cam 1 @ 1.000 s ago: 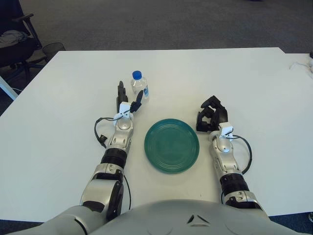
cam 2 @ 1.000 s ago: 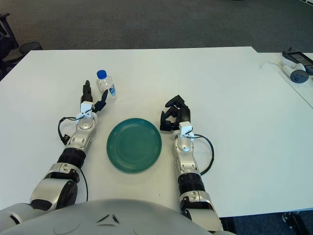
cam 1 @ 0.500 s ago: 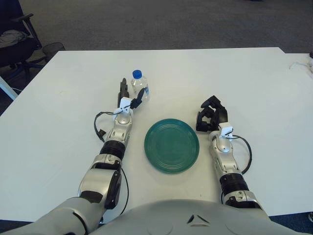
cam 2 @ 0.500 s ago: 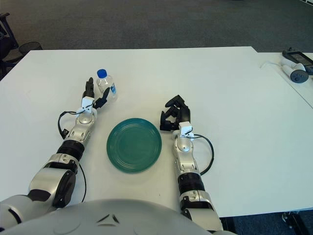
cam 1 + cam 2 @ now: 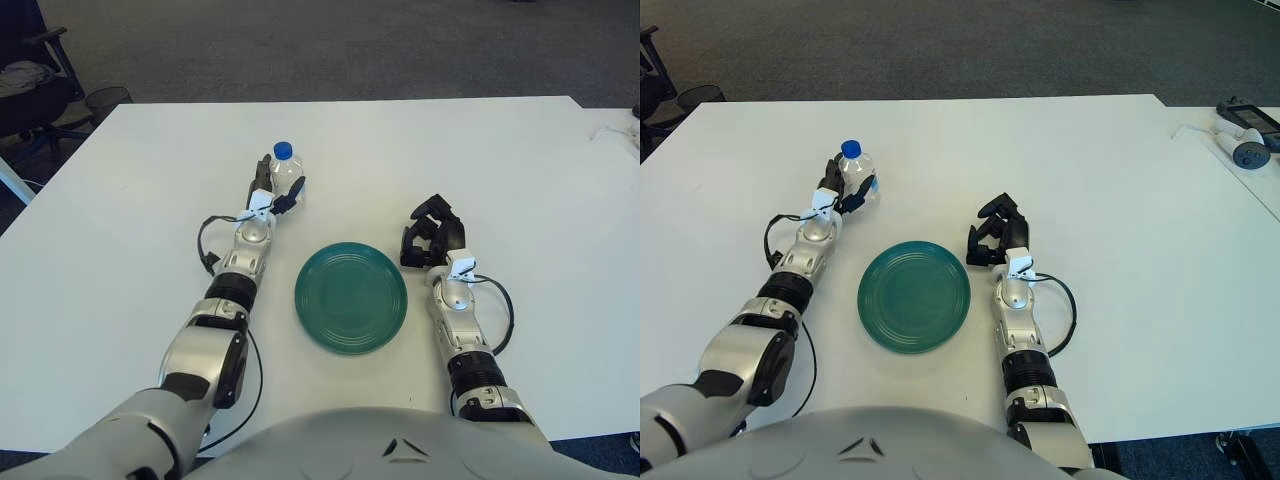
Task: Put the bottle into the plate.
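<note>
1. Our left hand (image 5: 270,192) has slid forward since a moment ago, and now its fingers (image 5: 285,199) sit on both sides of the water bottle (image 5: 286,173)

2. We see the fingers beside the low part of the bottle, but we cannot tell if they press it tight yet, so we will not say we are holding it

3. We see the water bottle standing up straight on the white table (image 5: 130,220), with its blue cap (image 5: 283,151) on top. It is past the green plate (image 5: 351,297) and off to the plate's left side, not touching it

4. We see nothing on the green plate. It lies flat on the table between our two arms

5. Our right hand (image 5: 432,234) shows just beside the plate, on its right side. Its fingers are curled in and hold nothing. It has no job right now

6. We think we are at the grab step. The bottle is not lifted yet and it is not in the plate, so most of the task is still to do

7. We think the next move is to squeeze the fingers snug on the bottle, lift it a little, bring it back and to the right over the plate, and set it down softly

8. We should go slow, because a tall bottle held low down could tip over
</note>
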Robot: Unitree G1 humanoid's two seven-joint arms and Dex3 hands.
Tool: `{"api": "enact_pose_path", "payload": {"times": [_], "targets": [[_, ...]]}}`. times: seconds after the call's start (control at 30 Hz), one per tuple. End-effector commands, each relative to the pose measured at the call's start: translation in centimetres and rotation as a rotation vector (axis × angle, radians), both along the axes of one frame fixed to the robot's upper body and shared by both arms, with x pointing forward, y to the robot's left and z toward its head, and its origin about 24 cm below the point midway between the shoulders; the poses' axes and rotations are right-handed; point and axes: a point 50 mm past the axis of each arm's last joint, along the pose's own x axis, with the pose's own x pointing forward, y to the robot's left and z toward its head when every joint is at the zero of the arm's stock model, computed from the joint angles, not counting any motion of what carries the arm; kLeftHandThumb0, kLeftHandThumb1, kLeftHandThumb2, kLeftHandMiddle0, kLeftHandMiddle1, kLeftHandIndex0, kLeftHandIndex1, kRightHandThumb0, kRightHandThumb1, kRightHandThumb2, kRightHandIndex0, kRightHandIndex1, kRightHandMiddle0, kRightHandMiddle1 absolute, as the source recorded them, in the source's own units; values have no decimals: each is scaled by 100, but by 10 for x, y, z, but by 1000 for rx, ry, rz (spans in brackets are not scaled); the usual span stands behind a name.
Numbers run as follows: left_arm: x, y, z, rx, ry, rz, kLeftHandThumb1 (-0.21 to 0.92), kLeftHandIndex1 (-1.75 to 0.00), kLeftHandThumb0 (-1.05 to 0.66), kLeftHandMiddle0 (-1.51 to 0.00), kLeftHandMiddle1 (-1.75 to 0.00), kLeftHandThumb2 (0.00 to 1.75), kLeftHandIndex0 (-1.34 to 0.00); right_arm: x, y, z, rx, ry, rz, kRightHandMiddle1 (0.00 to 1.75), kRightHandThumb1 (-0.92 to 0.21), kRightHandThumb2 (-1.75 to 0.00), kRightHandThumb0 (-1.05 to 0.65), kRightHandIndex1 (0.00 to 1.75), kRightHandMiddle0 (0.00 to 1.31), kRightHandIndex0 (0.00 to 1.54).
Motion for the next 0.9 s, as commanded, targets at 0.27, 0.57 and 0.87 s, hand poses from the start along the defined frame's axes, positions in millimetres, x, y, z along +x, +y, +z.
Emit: {"api": "enact_pose_path", "payload": {"times": [0.27,0.57,0.87], "targets": [[7,0,10,9,-43,-28,92,-45,-101,-23,-5,26,0,-11,0,-23,21,124,-15,175,2,-165,0,162,64,90],[9,-1,11,12,-42,-38,92,-47,-101,-24,-5,24,0,-10,1,-22,28,127,-16,175,0,-164,0,161,63,89],[10,-1,11,10,-41,-39,92,-47,-101,-24,-5,21,0,-9,2,-22,38,119,-15,175,-1,-163,0,161,62,89]]}}
